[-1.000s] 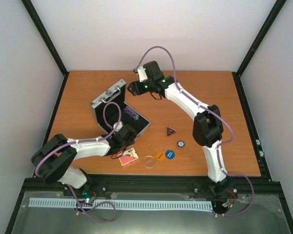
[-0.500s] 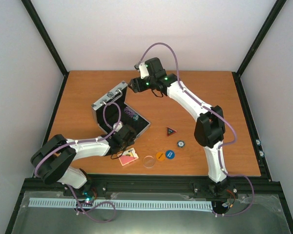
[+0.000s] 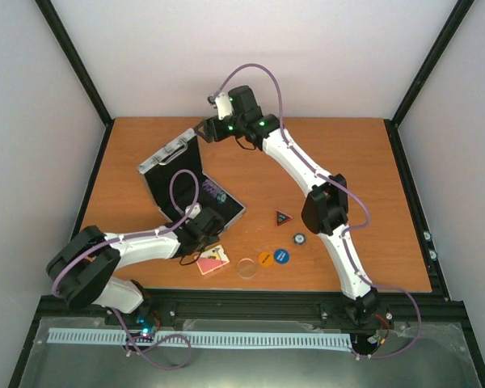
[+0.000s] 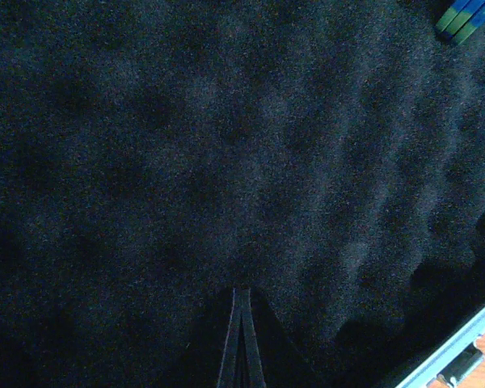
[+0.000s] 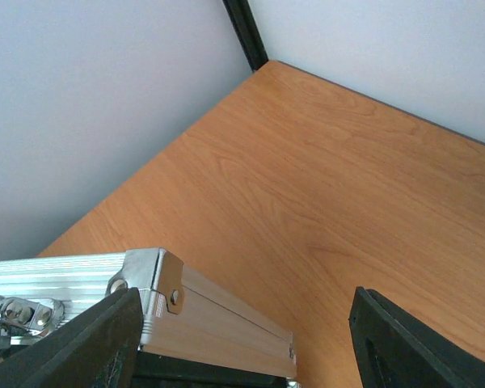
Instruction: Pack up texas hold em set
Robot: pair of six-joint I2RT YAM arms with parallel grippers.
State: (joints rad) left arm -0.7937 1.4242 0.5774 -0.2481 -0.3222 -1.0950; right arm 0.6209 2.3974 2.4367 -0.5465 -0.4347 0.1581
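Case sits open on desk, left of middle. Cards, discs, chip and triangle lie loose near the front. Right tool spread wide at lid corner, gripping nothing. Left tool closed, pressed into foam. Risk: lid slips off right tool, drops onto left tool, or case skids.

One case, one deck, one triangle; four discs

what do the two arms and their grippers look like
Both the left arm and right arm have white links with chunky black joints and a purple cable looping along them. Small green lights glow near the right wrist. The right gripper's fingers are flat black pads.
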